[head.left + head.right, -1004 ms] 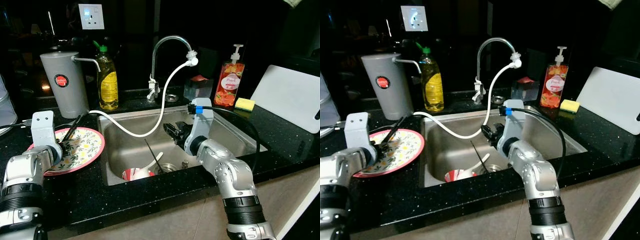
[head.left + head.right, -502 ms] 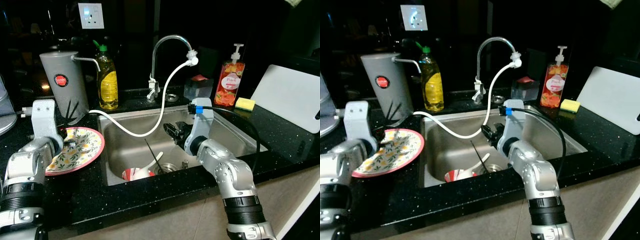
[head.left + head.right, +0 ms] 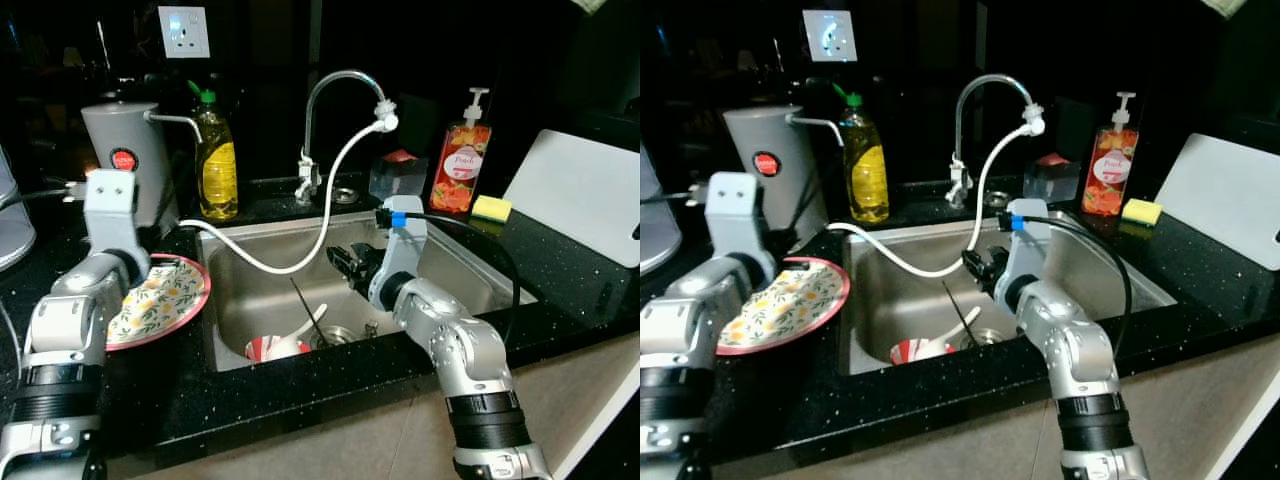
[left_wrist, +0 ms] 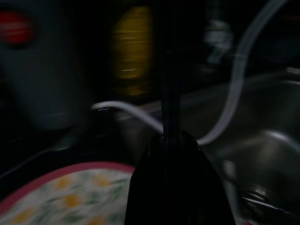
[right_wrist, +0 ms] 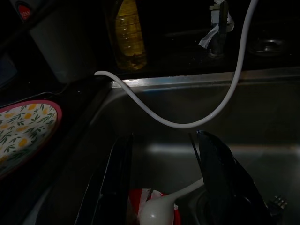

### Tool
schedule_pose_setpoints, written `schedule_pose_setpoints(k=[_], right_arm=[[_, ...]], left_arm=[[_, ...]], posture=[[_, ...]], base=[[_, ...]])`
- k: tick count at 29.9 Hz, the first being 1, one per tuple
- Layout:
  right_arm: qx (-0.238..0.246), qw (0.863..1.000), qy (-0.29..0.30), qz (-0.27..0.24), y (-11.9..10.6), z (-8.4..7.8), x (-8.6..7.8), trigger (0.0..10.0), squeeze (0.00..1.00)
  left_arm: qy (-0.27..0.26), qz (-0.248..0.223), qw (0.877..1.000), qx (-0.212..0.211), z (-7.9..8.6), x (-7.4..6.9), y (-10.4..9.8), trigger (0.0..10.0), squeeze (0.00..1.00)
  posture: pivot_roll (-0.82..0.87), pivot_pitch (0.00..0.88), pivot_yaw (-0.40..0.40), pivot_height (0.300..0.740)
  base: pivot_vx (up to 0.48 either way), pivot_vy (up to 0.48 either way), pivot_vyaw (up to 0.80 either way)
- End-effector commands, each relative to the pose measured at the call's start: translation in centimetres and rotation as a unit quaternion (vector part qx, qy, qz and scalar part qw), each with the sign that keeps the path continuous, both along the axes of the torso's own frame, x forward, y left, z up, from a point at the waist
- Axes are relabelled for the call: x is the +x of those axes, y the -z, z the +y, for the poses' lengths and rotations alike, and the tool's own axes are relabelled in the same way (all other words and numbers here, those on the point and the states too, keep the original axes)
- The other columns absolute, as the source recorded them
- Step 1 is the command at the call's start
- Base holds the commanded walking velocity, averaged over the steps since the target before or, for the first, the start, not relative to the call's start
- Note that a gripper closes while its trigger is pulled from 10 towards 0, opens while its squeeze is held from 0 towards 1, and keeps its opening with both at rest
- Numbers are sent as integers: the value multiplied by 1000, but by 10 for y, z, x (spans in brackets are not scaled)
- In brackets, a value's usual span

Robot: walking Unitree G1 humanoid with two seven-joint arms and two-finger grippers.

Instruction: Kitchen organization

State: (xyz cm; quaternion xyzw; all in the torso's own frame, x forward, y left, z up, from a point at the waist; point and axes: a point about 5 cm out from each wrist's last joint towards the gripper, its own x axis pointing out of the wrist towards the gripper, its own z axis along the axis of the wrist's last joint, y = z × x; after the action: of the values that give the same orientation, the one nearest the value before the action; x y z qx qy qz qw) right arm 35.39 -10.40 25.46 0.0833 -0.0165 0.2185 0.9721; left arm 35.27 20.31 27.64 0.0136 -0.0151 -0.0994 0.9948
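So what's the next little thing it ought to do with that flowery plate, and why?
Probably leave the plate where it is. The left gripper is above the plate, which lies flat on the black counter, right beside the basin, where a red bowl already lies.

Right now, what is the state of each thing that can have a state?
floral plate: flat on the counter, not held
right gripper: jaws open, empty, over the sink
red bowl: in the sink, white spoon in it
white hose: attached to the faucet
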Motion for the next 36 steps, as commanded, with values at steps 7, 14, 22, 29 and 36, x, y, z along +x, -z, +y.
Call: schedule_pose_setpoints(k=[7, 14, 22, 29, 36], right_arm=[[6, 1000, -1, -7, -3, 1, -1, 10000, 0], [7, 1000, 1, -7, -2, 1, -1, 10000, 0], [6, 1000, 1, -8, -2, 1, -1, 10000, 0], [5, 1000, 0, -8, -2, 1, -1, 10000, 0], [5, 1000, 0, -7, -2, 2, -2, 10000, 0]], left_arm=[[42, 28, 999, 7, -25, 6, 16, 10000, 0], [69, 37, 997, 14, -46, 12, 18, 10000, 0], [95, 46, 994, 16, -66, 14, 24, 10000, 0], [117, 62, 991, 21, -80, 12, 34, 10000, 0], [138, 79, 987, 29, -93, 9, 44, 10000, 0]], posture=[[-59, 1, -13, 740], [-63, 0, -12, 740], [-67, 0, -9, 740], [-70, 0, -9, 740], [-72, 0, -9, 740]], base=[[0, 0, 0], [0, 0, 0], [0, 0, 0], [0, 0, 0], [0, 0, 0]])
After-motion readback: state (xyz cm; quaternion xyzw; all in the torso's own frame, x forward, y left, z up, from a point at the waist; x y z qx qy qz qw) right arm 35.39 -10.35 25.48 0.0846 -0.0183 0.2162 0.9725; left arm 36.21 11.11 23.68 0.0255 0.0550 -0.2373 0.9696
